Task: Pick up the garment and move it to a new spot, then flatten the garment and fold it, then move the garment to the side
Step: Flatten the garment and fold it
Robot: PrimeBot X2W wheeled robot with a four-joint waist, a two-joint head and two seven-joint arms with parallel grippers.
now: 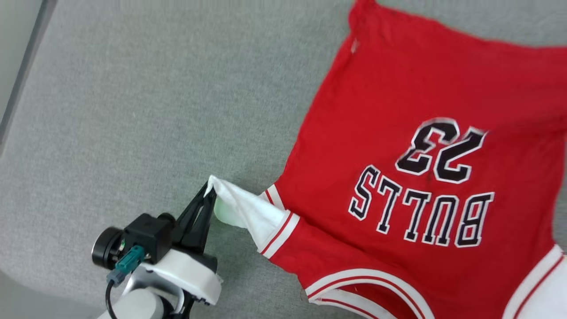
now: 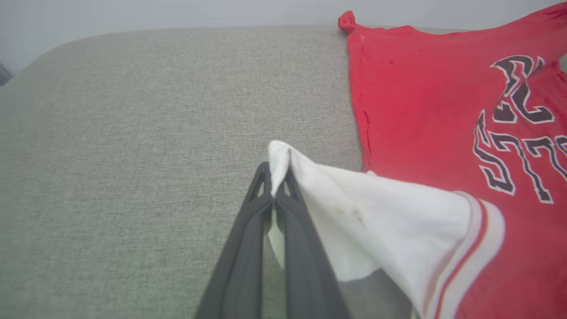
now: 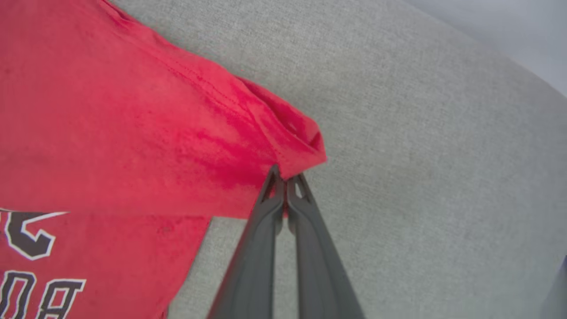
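Note:
The garment [image 1: 398, 133] is a red jersey T-shirt with black "BULLS 23" print facing up, spread over the right of the grey surface. My left gripper [image 1: 209, 191] is shut on the tip of its white sleeve [image 1: 241, 212], lifting it off the cloth; the left wrist view shows the left gripper [image 2: 275, 170] pinching that sleeve [image 2: 376, 212] between its fingers. In the right wrist view my right gripper [image 3: 285, 177] is shut on a red corner of the garment [image 3: 133, 133], which is raised and folded over the fingertips.
A grey fabric surface [image 1: 133, 110] lies under everything, with wide bare room to the left of the shirt. Its rounded far edge [image 2: 133, 33] meets a pale wall. A pale strip runs along the surface's left border [image 1: 17, 66].

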